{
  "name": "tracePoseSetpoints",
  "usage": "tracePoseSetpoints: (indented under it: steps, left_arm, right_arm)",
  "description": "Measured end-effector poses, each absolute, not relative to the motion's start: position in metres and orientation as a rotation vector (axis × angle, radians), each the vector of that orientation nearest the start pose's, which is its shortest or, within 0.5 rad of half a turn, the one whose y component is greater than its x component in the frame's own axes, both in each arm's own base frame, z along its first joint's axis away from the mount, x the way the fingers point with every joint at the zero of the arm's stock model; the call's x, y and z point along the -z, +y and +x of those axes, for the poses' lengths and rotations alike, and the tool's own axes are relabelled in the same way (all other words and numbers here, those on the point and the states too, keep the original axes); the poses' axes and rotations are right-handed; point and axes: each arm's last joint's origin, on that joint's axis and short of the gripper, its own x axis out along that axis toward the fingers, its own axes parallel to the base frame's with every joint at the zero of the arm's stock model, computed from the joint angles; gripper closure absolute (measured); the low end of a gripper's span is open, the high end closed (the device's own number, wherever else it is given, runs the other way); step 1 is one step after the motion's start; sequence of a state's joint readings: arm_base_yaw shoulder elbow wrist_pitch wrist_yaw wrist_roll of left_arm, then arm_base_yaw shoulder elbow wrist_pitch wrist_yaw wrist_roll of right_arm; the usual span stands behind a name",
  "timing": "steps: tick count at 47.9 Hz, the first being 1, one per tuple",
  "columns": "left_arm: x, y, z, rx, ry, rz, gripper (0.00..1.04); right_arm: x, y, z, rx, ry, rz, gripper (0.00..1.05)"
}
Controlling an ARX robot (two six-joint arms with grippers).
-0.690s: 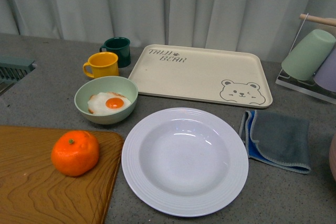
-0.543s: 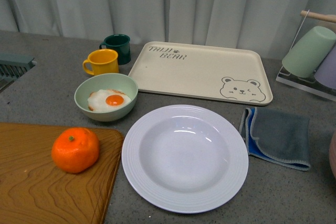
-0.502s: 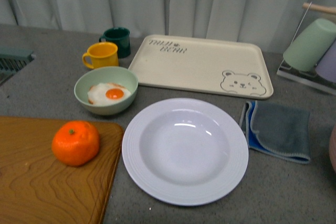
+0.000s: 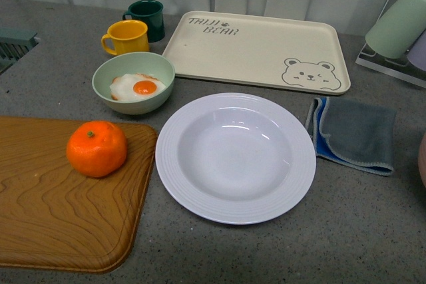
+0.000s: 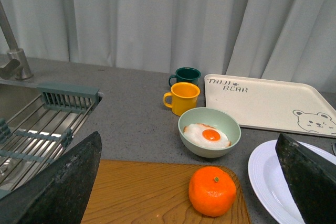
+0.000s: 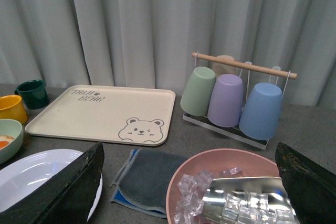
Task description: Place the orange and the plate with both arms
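Note:
The orange [image 4: 97,148] sits on a wooden cutting board [image 4: 53,217] at the front left; it also shows in the left wrist view [image 5: 212,191]. The white ribbed plate [image 4: 235,157] lies empty on the grey counter beside the board, and its edge shows in both wrist views [image 5: 265,177] [image 6: 31,169]. No gripper shows in the front view. My left gripper [image 5: 191,182] is open, held above and back from the orange. My right gripper [image 6: 189,187] is open and empty, high above a pink bowl of ice.
A pale green bowl [image 4: 134,83] with a fried egg, a yellow mug [image 4: 126,36] and a dark green mug [image 4: 147,18] stand behind the orange. A cream bear tray [image 4: 256,50] lies at the back. A grey cloth [image 4: 353,134], cup rack [image 6: 236,98], pink ice bowl [image 6: 231,187] and sink [image 5: 37,129] are around.
The front view has tilted downward, so everything sits higher in the picture. The orange, plate and other things have not moved on the counter.

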State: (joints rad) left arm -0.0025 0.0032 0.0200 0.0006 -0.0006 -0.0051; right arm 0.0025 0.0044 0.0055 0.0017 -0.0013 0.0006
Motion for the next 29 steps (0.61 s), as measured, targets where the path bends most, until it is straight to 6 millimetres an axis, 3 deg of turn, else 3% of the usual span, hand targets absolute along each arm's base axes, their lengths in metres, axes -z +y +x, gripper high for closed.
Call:
tracePoseSetpoints:
  steps: [29]
  left_arm:
    - [-0.1701,-0.0002,0.0966,0.002,-0.017,-0.005,0.07]
  right_arm:
    - [-0.1652,0.0003,0.0976,-0.004,-0.003,0.001,0.09]
